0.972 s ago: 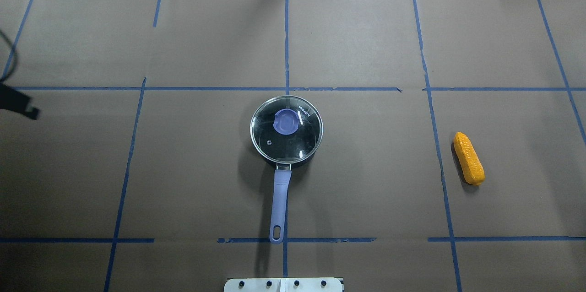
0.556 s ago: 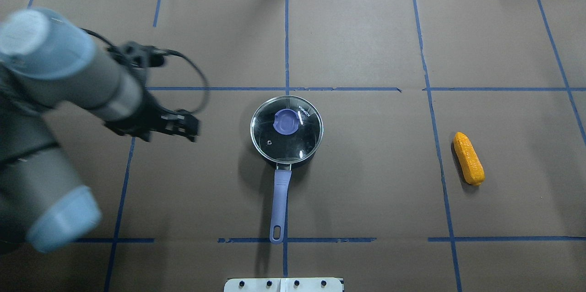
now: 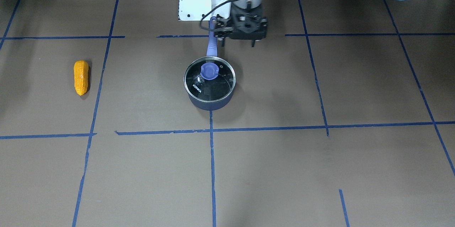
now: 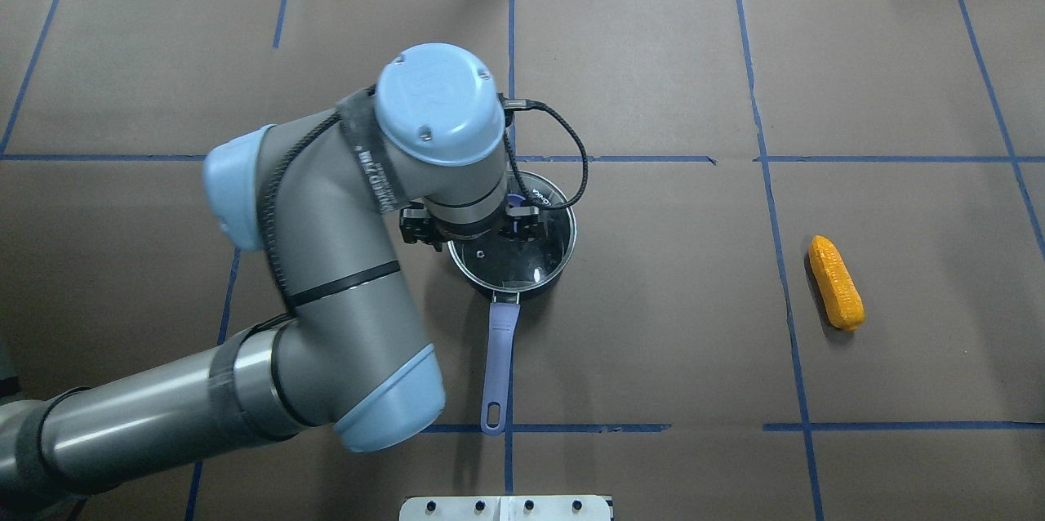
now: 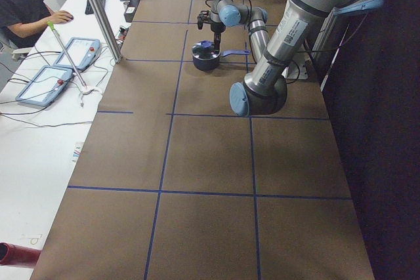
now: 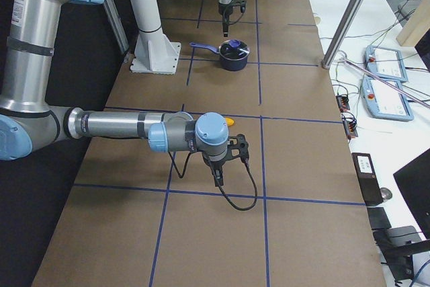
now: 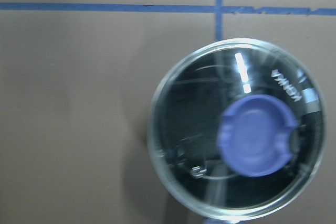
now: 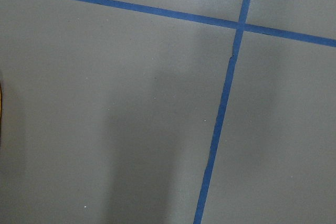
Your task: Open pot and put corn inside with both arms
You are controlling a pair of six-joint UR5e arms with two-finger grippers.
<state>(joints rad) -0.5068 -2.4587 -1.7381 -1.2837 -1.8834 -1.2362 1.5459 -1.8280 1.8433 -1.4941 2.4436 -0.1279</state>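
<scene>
while the left claw (image 3: 239,43) hangs unreadable above, the navy pot (image 3: 209,88) wears its glass lid (image 7: 237,129).

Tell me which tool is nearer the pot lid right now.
Left. The left tool hangs above the pot lid; the right tool is far off, near the corn.

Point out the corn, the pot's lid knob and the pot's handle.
corn (image 4: 836,282): overhead exterior view, middle of the cob.
lid knob (image 3: 209,70): exterior front-facing view, top of the blue knob.
pot's handle (image 4: 497,362): overhead exterior view, midway along the blue shaft.
</scene>
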